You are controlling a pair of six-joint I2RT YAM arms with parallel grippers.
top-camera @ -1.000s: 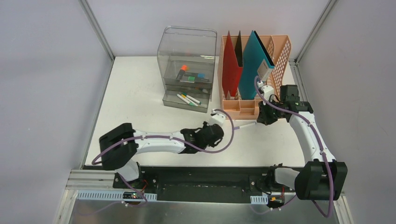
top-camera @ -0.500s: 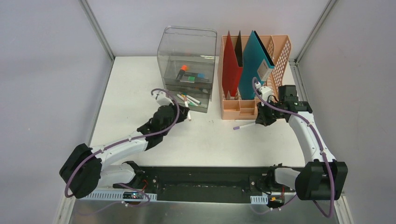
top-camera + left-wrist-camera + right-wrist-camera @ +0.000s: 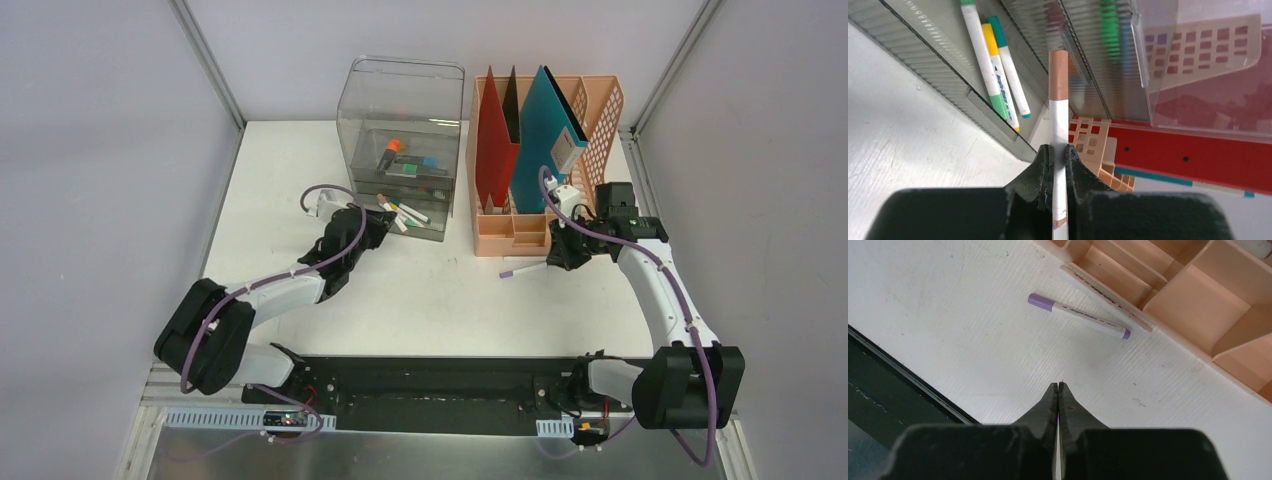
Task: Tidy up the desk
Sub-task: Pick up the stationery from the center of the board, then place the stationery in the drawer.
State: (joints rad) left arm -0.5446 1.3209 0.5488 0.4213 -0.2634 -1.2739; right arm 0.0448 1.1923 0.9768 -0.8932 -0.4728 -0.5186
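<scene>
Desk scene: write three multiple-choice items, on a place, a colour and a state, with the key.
1. The purple-capped marker lies: A) on the desk just in front of the file rack; B) inside the file rack; C) in the right gripper.
2. The leftmost folder in the rack is: A) yellow; B) red; C) green.
3. The left gripper is: A) open; B) shut on nothing; C) shut on a brown-capped marker.
Key: 1 A, it rests on the white top, the right gripper shut and empty; 2 B, red in the top view; 3 C, the jaws clamp its barrel.
</scene>
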